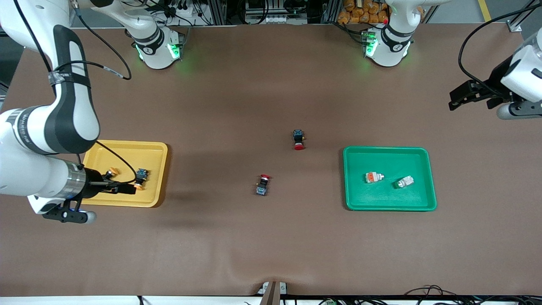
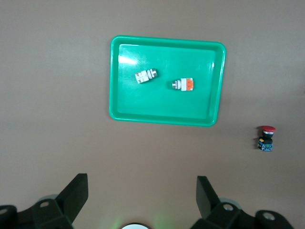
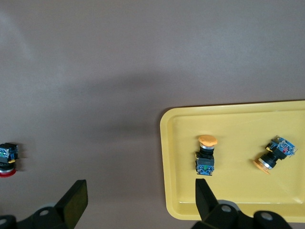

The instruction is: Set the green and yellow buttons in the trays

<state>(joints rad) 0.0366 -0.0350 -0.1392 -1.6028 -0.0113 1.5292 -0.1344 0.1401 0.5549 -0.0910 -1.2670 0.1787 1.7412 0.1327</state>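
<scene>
The yellow tray [image 1: 127,154] lies toward the right arm's end of the table and holds two dark-bodied buttons with orange-yellow caps [image 1: 111,173] [image 1: 141,178]. They also show in the right wrist view [image 3: 206,155] [image 3: 274,155]. My right gripper [image 1: 129,187] [image 3: 140,200] is open and empty, up over the yellow tray's rim [image 3: 164,167]. The green tray [image 1: 381,156] [image 2: 167,107] holds two white-bodied buttons, one with orange [image 1: 374,177] [image 2: 183,84] and one with green [image 1: 403,182] [image 2: 147,76]. My left gripper [image 1: 457,98] [image 2: 143,191] is open and empty, high over the table's left-arm end, apart from the green tray.
Two dark switches with red caps lie on the brown table between the trays, one farther from the front camera [image 1: 299,140] and one nearer [image 1: 263,185]. One shows in the left wrist view [image 2: 266,138] and one in the right wrist view [image 3: 8,160].
</scene>
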